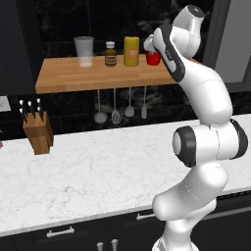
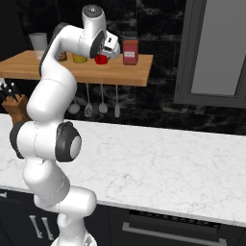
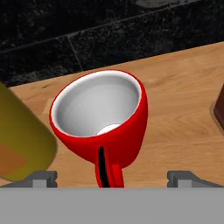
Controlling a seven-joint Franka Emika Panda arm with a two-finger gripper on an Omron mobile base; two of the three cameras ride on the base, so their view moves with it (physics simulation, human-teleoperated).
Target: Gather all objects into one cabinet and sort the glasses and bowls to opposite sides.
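A glossy red mug (image 3: 100, 118) with a white inside stands on the wooden shelf (image 3: 183, 87), its handle turned toward the hand camera. My gripper (image 3: 113, 179) is open just in front of it. One fingertip sits to each side of the handle, and neither touches the mug. From the base cameras the red mug (image 1: 153, 58) (image 2: 100, 59) shows partly behind my raised hand (image 2: 109, 47), near the right end of the shelf. The bowls are out of view.
Along the shelf (image 1: 98, 76) stand a clear tumbler (image 1: 84, 51), a brown bottle (image 1: 111, 54), a yellow canister (image 1: 131, 51) close to the mug and a red jar (image 2: 130, 51). Utensils (image 1: 115, 105) hang below. A knife block (image 1: 38, 131) stands on the marble counter (image 1: 108, 171).
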